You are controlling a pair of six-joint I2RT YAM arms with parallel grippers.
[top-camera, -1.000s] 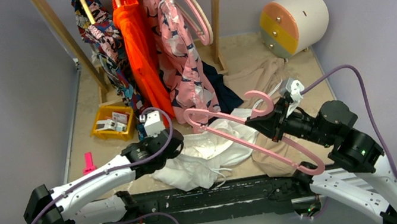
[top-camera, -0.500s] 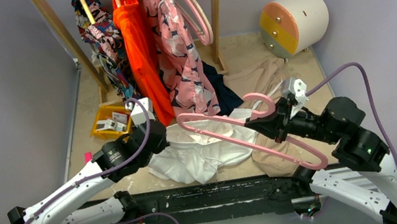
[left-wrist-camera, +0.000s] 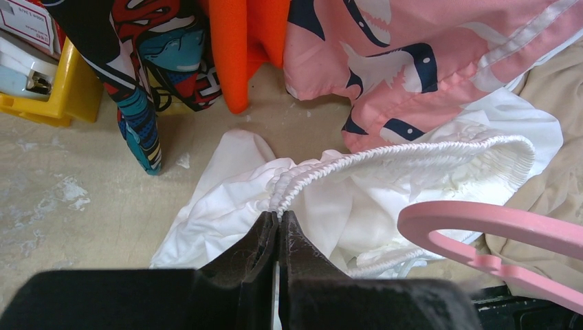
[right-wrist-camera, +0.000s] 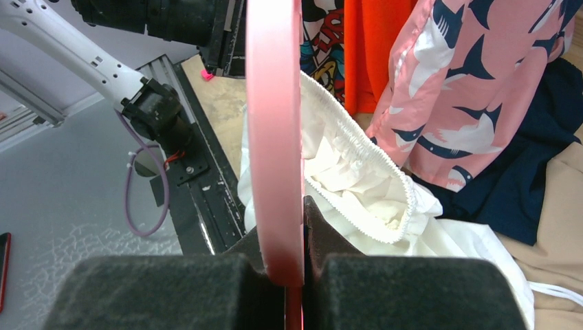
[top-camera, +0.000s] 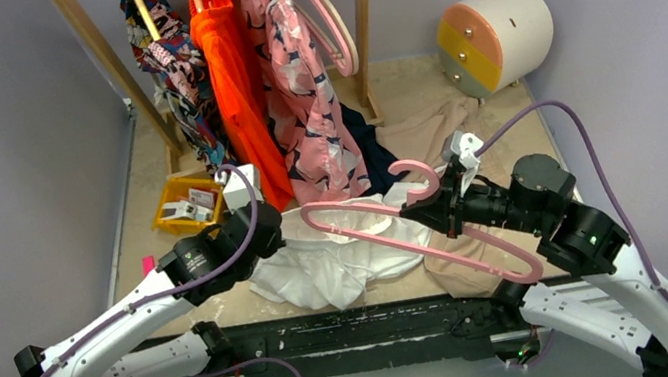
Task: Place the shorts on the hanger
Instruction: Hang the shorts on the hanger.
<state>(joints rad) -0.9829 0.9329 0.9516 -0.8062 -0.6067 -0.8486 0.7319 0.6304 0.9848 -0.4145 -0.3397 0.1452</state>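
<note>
Two pincers are closed, each on its own thing. The left pincer (left-wrist-camera: 278,218) pinches the gathered waistband of the white shorts (left-wrist-camera: 357,199) and keeps it lifted, so the waist stands open. The right pincer (right-wrist-camera: 294,227) clamps a bar of the pink hanger (right-wrist-camera: 273,137). One end of the hanger is just at this opening, but I cannot tell if it is already inside.

Compared with one second ago, the hanger has moved to the left, closer to the waistband. The left arm has drawn back and raised the fabric, and in the last half second it did not shift.

The rest of the shorts lies crumpled on the sandy table (top-camera: 130,236), touching a tan garment (top-camera: 432,127). Behind it are a yellow bin (top-camera: 183,204), a wooden rack with an orange garment (top-camera: 231,73) and a pink patterned garment (top-camera: 306,102), and a white drum (top-camera: 493,34). The walls are pale lilac.

The left arm stretches diagonally from the near left corner. The right arm is bent, with its forearm pointing left.
</note>
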